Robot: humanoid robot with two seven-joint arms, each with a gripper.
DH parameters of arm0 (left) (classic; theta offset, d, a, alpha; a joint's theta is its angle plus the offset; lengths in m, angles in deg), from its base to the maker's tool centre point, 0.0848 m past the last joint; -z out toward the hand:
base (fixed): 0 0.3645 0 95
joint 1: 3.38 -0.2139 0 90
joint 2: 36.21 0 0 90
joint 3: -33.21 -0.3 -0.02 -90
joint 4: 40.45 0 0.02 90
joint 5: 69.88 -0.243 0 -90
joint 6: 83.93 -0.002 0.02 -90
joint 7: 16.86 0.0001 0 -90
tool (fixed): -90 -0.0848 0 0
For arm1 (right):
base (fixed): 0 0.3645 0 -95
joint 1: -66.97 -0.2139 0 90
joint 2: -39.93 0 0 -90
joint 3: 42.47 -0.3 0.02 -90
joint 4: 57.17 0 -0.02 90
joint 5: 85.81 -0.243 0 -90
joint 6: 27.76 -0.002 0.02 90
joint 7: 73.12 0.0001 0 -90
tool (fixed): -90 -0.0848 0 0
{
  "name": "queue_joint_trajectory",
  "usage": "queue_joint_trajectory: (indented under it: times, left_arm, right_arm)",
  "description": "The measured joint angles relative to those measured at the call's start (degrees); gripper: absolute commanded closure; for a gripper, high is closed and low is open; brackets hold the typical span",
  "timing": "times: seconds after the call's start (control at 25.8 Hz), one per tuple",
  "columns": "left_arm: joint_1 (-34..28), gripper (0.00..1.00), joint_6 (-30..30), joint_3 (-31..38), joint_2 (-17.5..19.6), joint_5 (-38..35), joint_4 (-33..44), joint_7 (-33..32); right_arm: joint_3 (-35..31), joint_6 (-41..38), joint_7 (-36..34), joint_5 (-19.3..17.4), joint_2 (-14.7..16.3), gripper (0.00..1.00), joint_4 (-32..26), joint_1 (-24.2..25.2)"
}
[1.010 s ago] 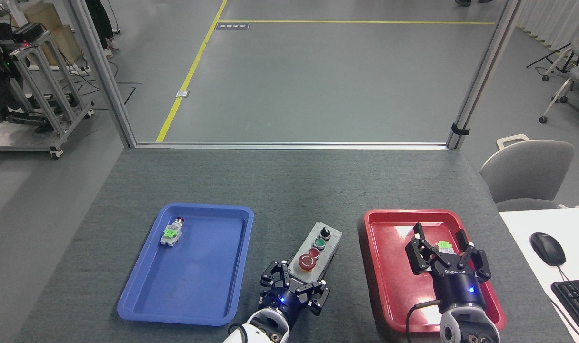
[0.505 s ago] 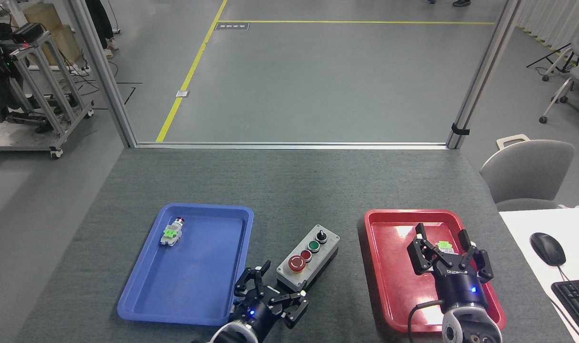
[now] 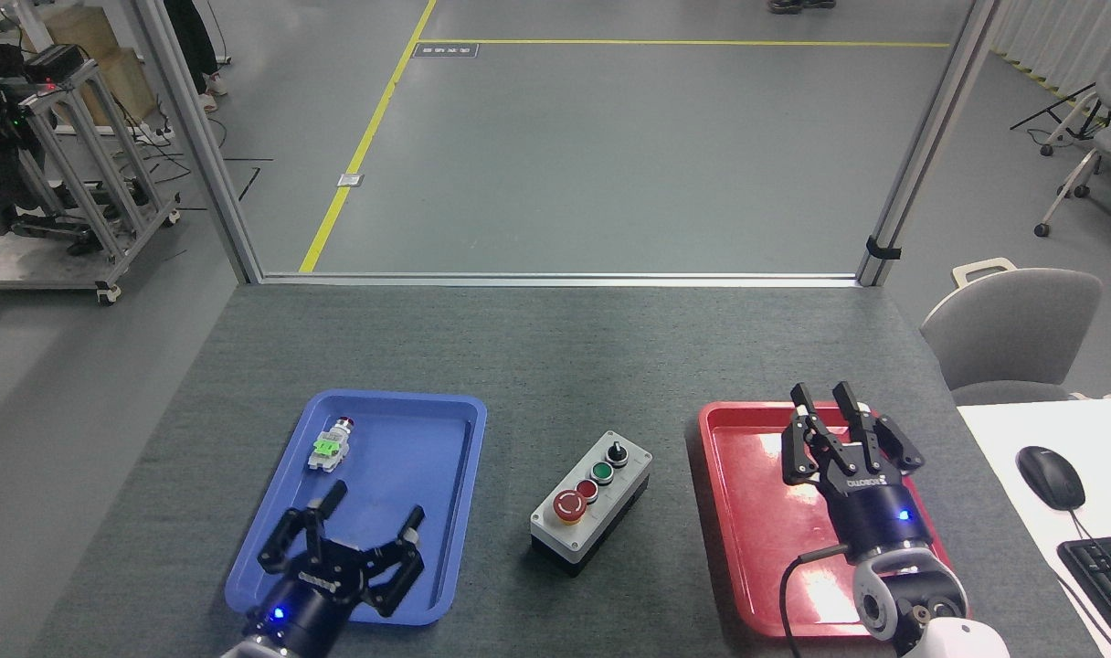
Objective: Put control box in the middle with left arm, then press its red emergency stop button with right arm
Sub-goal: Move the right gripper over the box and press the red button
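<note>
The control box (image 3: 592, 501) lies free on the bare grey tabletop (image 3: 555, 366), between the two trays, light-grey top up. Its row runs from the black knob at the far end to the red emergency stop button (image 3: 569, 505) at the near end. My left gripper (image 3: 375, 504) is open over the near part of the blue tray (image 3: 464, 407), well left of the box, with nothing in it. My right gripper (image 3: 820, 395) stands above the red tray (image 3: 729, 413), to the right of the box. Its fingers are closing but still apart, and I see nothing between them.
A small silver switch with a green tag (image 3: 330, 445) lies at the far left of the blue tray. A white desk with a mouse (image 3: 1050, 476) and keyboard (image 3: 1104, 567) adjoins the table on the right, with a grey chair (image 3: 1012, 334) behind it.
My left gripper let go of the control box and drew back left over the blue tray. The right gripper rose and its fingers partly closed, hiding the small green-tagged part seen between them before.
</note>
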Motion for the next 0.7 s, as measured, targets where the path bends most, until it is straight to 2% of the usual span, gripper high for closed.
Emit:
queue_joint_trajectory:
  times: [0.16, 0.31, 0.47, 0.7]
  left_arm:
    - [5.76, 0.02, -2.64, 3.38, -0.57, 0.81, -3.33, -0.49]
    - [9.62, 0.02, -5.28, 4.14, -0.69, 0.97, -6.88, -0.70]
    - [11.35, 0.02, -6.65, 4.38, -0.81, 1.20, -9.76, -0.82]
    - [14.71, 0.01, -7.09, 4.71, -0.84, 4.35, -14.73, -0.45]
  right_arm:
    - [5.52, -1.26, -0.47, 0.04, -0.37, 1.00, 1.45, -1.85]
    - [13.60, -1.49, -0.08, 0.49, -1.31, 1.00, 6.39, -4.12]
    - [20.82, -1.07, 1.18, 0.81, -3.90, 1.00, 14.14, -7.64]
    - [25.14, -0.81, 1.67, 1.70, -7.65, 1.00, 25.34, -14.12]
